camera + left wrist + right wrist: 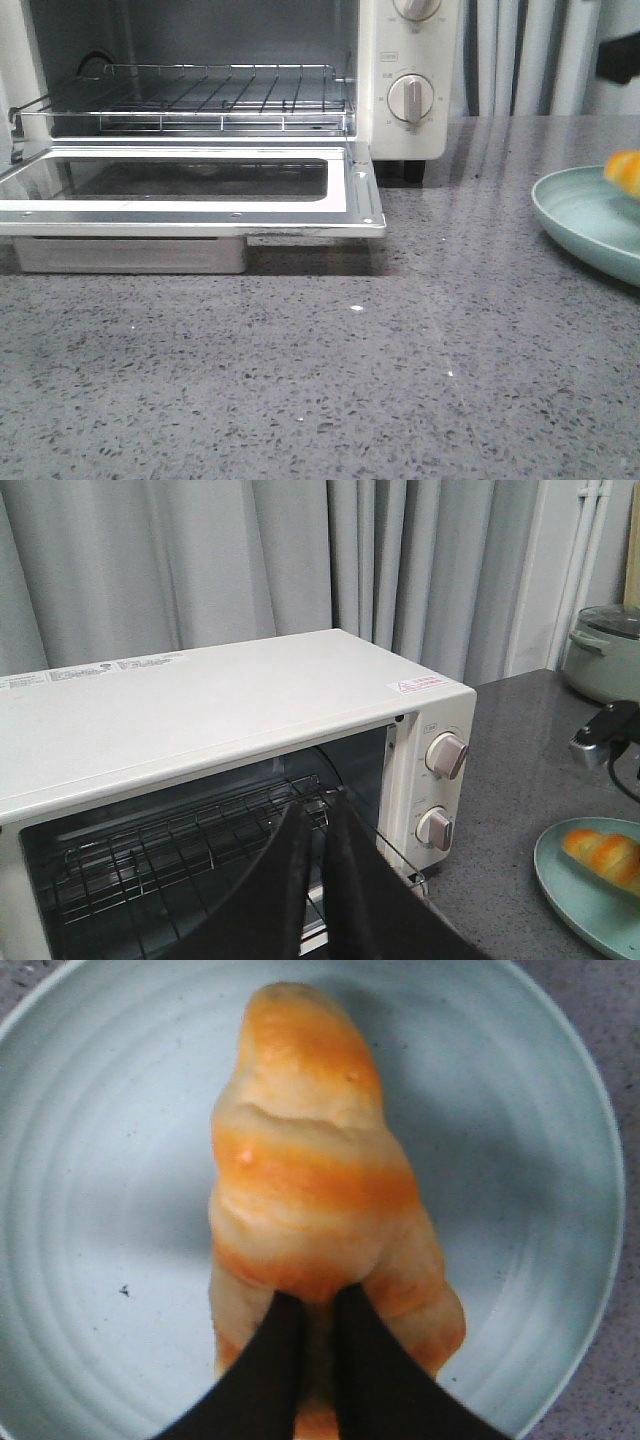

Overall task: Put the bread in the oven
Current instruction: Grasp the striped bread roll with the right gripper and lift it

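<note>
Right now the bread (310, 1190) lies on a pale blue-green plate (90, 1210), its orange crust banded with paler stripes. The right fingers (315, 1360) hang just over one end of the roll, drawn close together with only a thin slit between them (whether they touch the crust I cannot tell). In the front view only an orange sliver of the roll shows at the right edge, with the plate resting on the grey speckled counter (330, 380).

Well apart from the plate, on the left, stands the white oven (400, 60). Its glass-windowed door (190, 185) is folded down flat toward the camera, and the wire rack (200, 95) inside is bare. Two round dials (411, 98) sit one above the other on its right panel.

The left fingers (315, 880) are also nearly closed, holding nothing, hovering before the oven's open mouth. From that wrist view the plate and roll show at the lower right, and a grey-green lidded pot (605, 650) stands farther back by the curtain (200, 560).
</note>
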Tool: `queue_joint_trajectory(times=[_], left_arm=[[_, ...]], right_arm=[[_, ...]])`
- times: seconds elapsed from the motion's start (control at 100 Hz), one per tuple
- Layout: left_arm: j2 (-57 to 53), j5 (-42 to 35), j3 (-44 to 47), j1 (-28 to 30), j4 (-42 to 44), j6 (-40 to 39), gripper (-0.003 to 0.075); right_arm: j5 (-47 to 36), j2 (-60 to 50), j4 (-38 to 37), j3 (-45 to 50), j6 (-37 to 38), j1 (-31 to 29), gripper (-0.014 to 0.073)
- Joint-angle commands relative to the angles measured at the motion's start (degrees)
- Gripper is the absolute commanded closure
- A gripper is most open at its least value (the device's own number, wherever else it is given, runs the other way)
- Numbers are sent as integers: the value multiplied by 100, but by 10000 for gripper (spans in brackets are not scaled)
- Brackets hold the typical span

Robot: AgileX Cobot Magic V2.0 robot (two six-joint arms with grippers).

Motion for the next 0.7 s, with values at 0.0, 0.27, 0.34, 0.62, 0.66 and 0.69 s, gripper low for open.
queue_joint_trajectory(times=[0.0, 0.27, 0.34, 0.62, 0.66, 0.69], left_arm=[[13, -334, -203, 35, -45, -6, 740], [13, -285, -203, 35, -45, -6, 740], [13, -248, -203, 35, -45, -6, 740], [13, -113, -203, 35, -45, -6, 740], [13, -113, -203, 35, -45, -6, 740], [13, -113, -203, 35, -45, -6, 740]], right_arm=[[431, -537, -126, -175, -144, -34, 666], [431, -1335, 125, -435, -738, 427, 666], [431, -1406, 257, -663, -864, 606, 666], [431, -1369, 468, -1403, -1090, 1572, 666], [431, -1326, 468, -1482, -1090, 1683, 666], [431, -1295, 468, -1535, -1101, 1780, 666]])
